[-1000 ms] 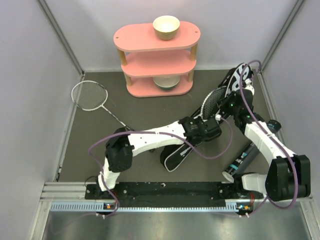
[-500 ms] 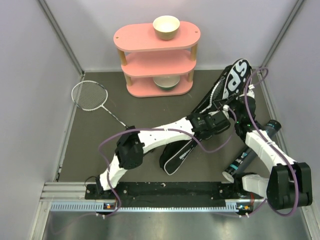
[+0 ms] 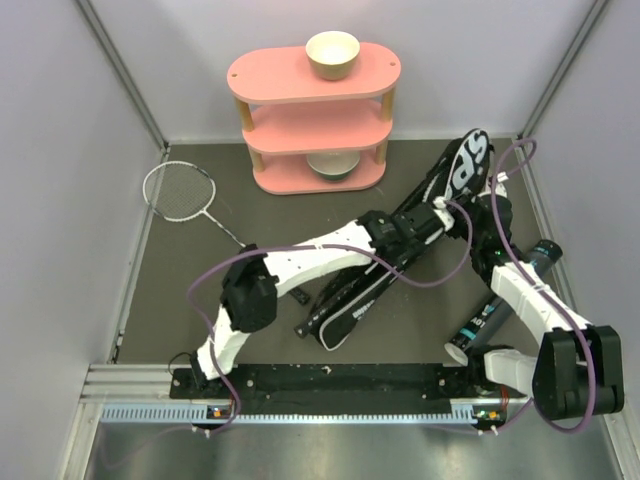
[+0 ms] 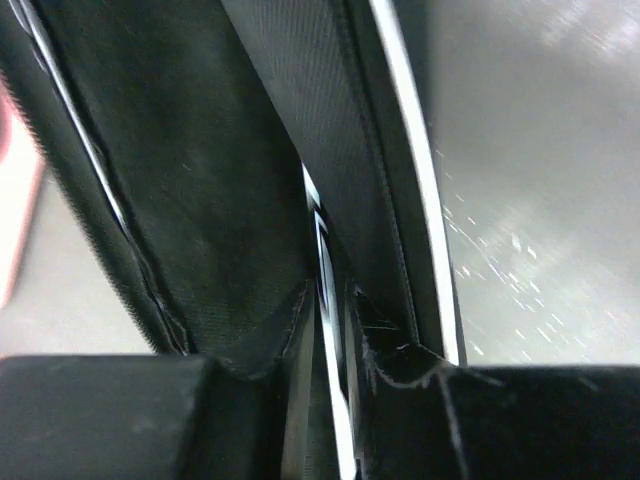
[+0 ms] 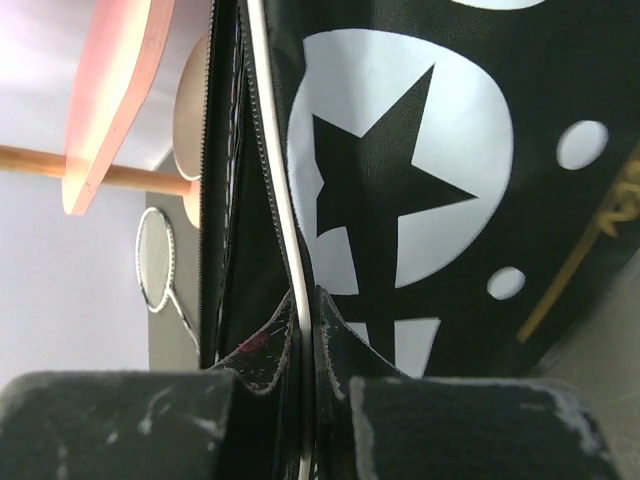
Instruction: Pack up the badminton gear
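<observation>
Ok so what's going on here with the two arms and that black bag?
Both arms are working on the long black bag, which lies diagonally across the right side of the table. The right gripper is pinched shut on its white-piped edge. The left gripper has the white shaft of a racket between its jaws, though how firmly is unclear. One racket lies at the far left and the black tube at the near right, both outside the bag.

A pink shelf stands on the desk. One cream bowl sits on top, another bowl lower down.
</observation>
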`<state>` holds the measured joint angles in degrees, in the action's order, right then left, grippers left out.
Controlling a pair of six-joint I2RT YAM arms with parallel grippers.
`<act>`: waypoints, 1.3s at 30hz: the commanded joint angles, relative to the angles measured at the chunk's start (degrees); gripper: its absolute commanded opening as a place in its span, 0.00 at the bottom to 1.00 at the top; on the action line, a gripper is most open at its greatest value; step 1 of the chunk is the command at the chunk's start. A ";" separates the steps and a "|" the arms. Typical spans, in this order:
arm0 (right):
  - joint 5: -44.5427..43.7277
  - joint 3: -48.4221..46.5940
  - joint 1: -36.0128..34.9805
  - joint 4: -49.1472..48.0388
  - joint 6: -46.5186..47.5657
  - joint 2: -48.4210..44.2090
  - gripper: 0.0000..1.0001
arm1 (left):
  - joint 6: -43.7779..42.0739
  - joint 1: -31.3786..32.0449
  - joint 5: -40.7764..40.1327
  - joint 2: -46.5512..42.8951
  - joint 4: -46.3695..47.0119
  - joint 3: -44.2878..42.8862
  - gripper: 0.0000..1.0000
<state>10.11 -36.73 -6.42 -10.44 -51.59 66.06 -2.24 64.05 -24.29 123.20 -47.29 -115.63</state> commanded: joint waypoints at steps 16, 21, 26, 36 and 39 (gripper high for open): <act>12.48 0.34 4.31 -8.81 3.34 0.56 0.00 | 17.88 -10.26 51.01 -23.27 11.78 23.17 0.33; 12.48 0.34 4.30 -8.90 3.25 0.65 0.00 | 19.90 -9.47 43.92 -22.13 13.01 25.81 0.33; 12.65 0.08 4.22 -8.55 3.43 0.56 0.00 | 20.61 -9.21 37.48 -18.35 11.95 25.72 0.38; 12.65 0.08 4.31 -8.64 3.87 0.73 0.00 | 20.78 -7.63 29.65 -13.60 10.90 25.02 0.40; 12.83 0.34 4.22 -8.99 3.78 0.74 0.00 | 21.05 -7.28 29.92 -12.54 10.90 24.58 0.35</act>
<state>21.34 -35.31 -2.72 -13.69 -48.01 67.20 18.31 56.38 7.40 109.86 -37.26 -90.15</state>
